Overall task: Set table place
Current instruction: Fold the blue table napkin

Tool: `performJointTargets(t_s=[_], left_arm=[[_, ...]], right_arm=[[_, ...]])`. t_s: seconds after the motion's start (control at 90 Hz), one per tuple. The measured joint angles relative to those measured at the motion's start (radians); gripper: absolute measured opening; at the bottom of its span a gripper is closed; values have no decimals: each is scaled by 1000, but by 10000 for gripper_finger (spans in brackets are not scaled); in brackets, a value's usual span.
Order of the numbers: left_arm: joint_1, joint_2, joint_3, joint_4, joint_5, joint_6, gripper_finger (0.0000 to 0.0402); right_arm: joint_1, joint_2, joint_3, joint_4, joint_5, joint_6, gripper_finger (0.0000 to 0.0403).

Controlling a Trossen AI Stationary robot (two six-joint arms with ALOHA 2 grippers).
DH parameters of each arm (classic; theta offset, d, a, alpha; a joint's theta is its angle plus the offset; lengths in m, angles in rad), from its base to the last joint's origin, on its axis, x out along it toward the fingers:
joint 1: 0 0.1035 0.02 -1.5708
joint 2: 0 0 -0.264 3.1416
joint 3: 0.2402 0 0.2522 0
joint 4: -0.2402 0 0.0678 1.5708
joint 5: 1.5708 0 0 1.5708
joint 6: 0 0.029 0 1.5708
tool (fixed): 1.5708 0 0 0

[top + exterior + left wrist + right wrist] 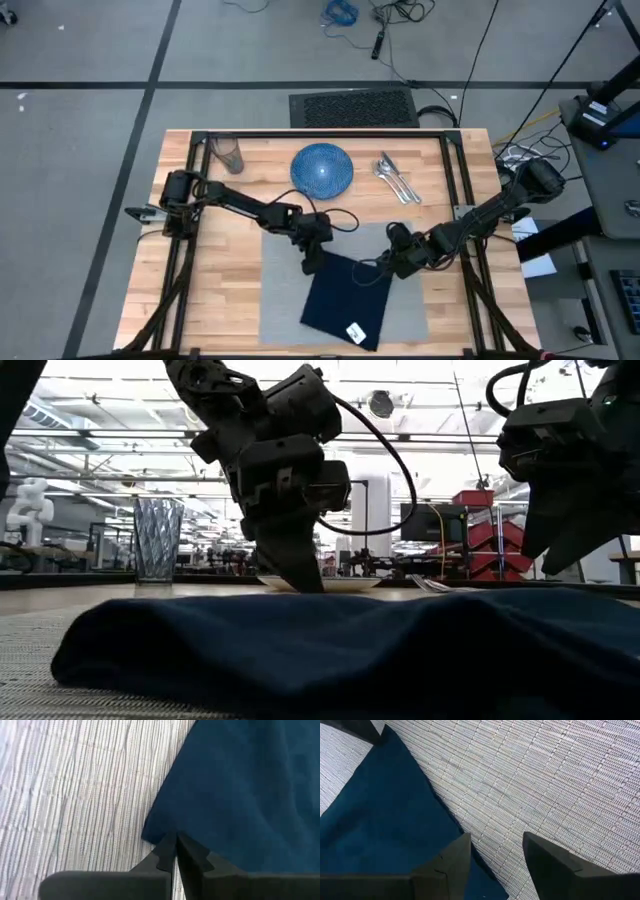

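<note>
A navy napkin [345, 300] lies flat and askew on the grey placemat [280, 290], a white tag near its near corner. My left gripper [312, 262] is shut at the napkin's far left corner [165, 832]. My right gripper [495, 855] stands open over the napkin's far right edge [445, 820], one finger above cloth, the other above mat; whether it touches, I cannot tell. The blue plate [322, 168], cutlery [397, 178] and glass [230, 155] stand on the bare wood at the far side. My left gripper pinches the napkin's edge beside its far left corner [172, 834] between its two shut fingers. The fingers [300, 570] come from above, pointing steeply down. The napkin [350, 650] lies on the mat, slightly humped; one layer or several, I cannot tell.
The black frame rail [320, 133] runs along the table's far edge, with uprights at both sides. Bare wood [215, 290] lies left of the mat and a narrower strip on its right. A floor vent [352, 108] and cables lie beyond the table.
</note>
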Motion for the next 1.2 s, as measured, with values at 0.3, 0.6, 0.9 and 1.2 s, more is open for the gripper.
performJointTargets(t_s=[0.3, 0.6, 0.9, 1.2], left_arm=[[27, -4, 1, -33, -1, -19, 0], [27, -1, 1, 73, 75, -45, 22], [33, 36, 1, 75, 174, -51, 99], [43, 44, 0, 69, 283, -51, 119]], right_arm=[[0, 0, 0, -2, 0, 0, 167], [0, 0, 0, -4, 16, 0, 167], [0, 0, 0, -8, 18, -15, 167], [0, 0, 0, -8, 18, -18, 167]])
